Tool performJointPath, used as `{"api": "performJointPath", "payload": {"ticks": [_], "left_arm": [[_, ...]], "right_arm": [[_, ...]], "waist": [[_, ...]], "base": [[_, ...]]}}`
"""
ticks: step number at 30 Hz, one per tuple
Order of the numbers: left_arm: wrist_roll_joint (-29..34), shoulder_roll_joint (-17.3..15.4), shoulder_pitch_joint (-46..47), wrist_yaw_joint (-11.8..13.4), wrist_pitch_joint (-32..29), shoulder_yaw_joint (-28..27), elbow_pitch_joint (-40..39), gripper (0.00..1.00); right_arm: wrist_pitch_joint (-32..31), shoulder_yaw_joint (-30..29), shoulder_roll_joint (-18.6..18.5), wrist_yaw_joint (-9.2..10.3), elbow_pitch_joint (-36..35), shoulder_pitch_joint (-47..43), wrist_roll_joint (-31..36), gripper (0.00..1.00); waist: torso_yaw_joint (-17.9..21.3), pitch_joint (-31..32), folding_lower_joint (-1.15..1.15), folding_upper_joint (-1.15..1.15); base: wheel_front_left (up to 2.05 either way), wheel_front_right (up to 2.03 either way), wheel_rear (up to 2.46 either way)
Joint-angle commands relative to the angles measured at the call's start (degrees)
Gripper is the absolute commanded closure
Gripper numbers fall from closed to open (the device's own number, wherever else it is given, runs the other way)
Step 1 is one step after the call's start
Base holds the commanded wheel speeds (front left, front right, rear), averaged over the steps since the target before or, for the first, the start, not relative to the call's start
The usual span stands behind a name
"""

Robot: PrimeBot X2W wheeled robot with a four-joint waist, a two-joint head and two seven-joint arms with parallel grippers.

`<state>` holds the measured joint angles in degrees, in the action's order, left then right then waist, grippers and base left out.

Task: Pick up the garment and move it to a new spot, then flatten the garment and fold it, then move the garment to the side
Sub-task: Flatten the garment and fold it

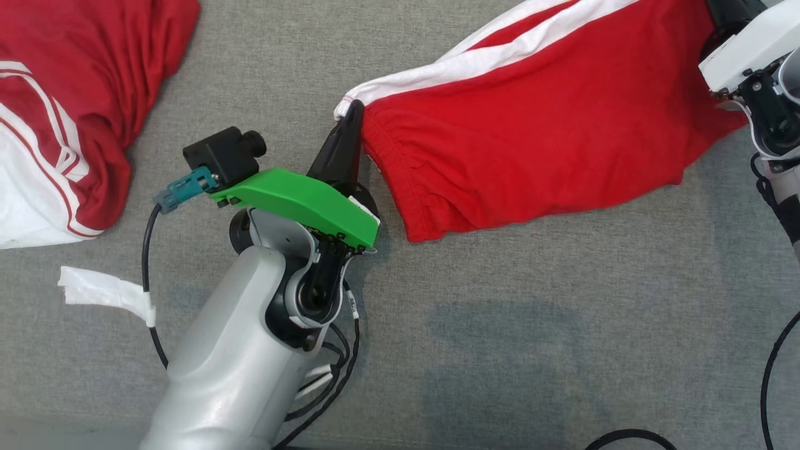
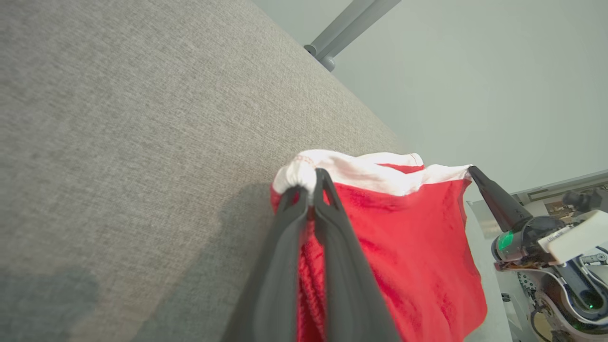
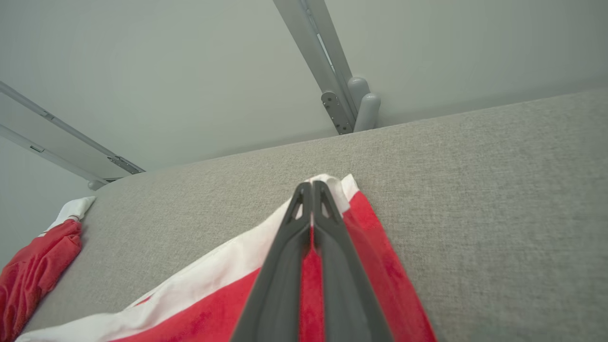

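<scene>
Garment: soft matt cloth. Table cover: rough woven fabric. Pincer fingers: matt plastic.

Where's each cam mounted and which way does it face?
Head view: on the head, looking down at the grey table; left gripper, left forearm show.
Left wrist view: on the left wrist, along the left fingers toward the wall; right gripper at right.
Right wrist view: on the right wrist, along the right fingers toward the wall.
Shared: all show the red garment, pinched by both grippers; head and right wrist views share the second garment.
</scene>
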<state>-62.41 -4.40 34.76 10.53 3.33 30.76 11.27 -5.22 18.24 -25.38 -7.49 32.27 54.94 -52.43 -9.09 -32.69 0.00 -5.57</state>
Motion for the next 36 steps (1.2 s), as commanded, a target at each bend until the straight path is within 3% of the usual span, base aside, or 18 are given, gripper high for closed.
{"api": "performJointPath", "payload": {"ticks": [1,12,13,14,15,16,17,18,19,20,26,30,36], "left_arm": [[-0.7,0.2,1.3,-0.2,-0.1,0.2,0.6,1.0],[-1.7,1.3,6.8,1.3,1.6,3.5,5.5,1.0],[-0.8,1.3,7.3,1.7,2.1,3.9,6.2,1.0],[-0.3,1.3,7.6,2.1,2.7,4.1,7.0,1.0],[-0.1,1.4,7.7,2.2,3.1,4.3,7.5,0.9],[-0.2,1.4,8.0,2.3,3.4,4.5,7.9,0.85],[-0.4,1.4,8.1,2.3,3.7,4.7,8.3,0.79],[-0.7,1.4,8.0,2.3,3.9,4.8,8.7,0.62],[-0.5,1.4,8.0,2.4,4.3,5.0,9.0,0.37],[0.4,1.2,7.7,2.9,5.4,4.9,9.6,0.0],[3.2,-1.9,4.5,4.2,8.5,5.1,8.4,0.0],[8.1,-5.9,0.3,6.9,10.5,5.4,3.7,0.0],[16.6,-11.2,-7.5,11.3,11.8,5.4,-5.7,0.0]], "right_arm": [[1.2,0.0,-0.3,0.0,1.0,0.8,0.1,1.0],[4.9,3.1,-1.4,0.0,8.0,5.7,1.9,1.0],[5.5,3.4,-1.4,0.0,8.6,6.0,2.3,0.94],[6.2,3.8,-1.4,0.0,9.1,6.2,2.6,0.63],[6.8,4.1,-1.1,0.0,9.5,6.6,2.9,0.07],[7.2,4.5,-1.0,0.0,9.9,6.9,3.3,0.0],[7.5,5.1,-0.8,0.0,10.1,7.2,3.7,0.0],[7.6,5.8,-0.5,0.0,9.9,7.4,3.7,0.0],[7.6,6.5,-0.4,0.0,9.2,7.4,3.7,0.0],[7.8,8.2,-1.3,0.0,7.5,7.3,4.6,0.0],[4.4,13.2,-3.7,0.0,1.3,3.6,5.8,0.0],[-0.7,15.1,-7.3,0.01,-3.8,0.5,6.4,0.0],[-6.0,13.1,-10.1,0.01,-6.8,-3.4,7.4,0.0]], "waist": [[-1.3,-0.8,0.0,-0.01],[-2.3,-2.7,0.0,-0.01],[-2.3,-2.7,0.0,-0.01],[-2.3,-2.8,0.0,-0.01],[-2.1,-2.8,0.0,-0.01],[-1.9,-2.8,0.0,-0.01],[-1.6,-2.8,0.0,-0.01],[-1.3,-2.6,0.0,-0.01],[-0.9,-2.3,0.0,-0.01],[-0.1,-1.7,0.0,-0.01],[2.3,1.2,0.0,-0.01],[3.7,2.9,0.0,-0.01],[3.1,3.1,0.0,-0.01]], "base": [[0.0,0.0,0.0],[0.0,0.0,0.0],[0.0,0.0,0.0],[0.0,0.0,0.0],[0.0,0.0,0.0],[0.0,0.0,0.0],[0.0,0.0,0.0],[0.0,0.0,0.0],[0.0,0.0,0.0],[0.0,0.0,0.0],[0.0,0.0,0.0],[0.0,0.0,0.0],[0.0,0.0,0.0]]}}
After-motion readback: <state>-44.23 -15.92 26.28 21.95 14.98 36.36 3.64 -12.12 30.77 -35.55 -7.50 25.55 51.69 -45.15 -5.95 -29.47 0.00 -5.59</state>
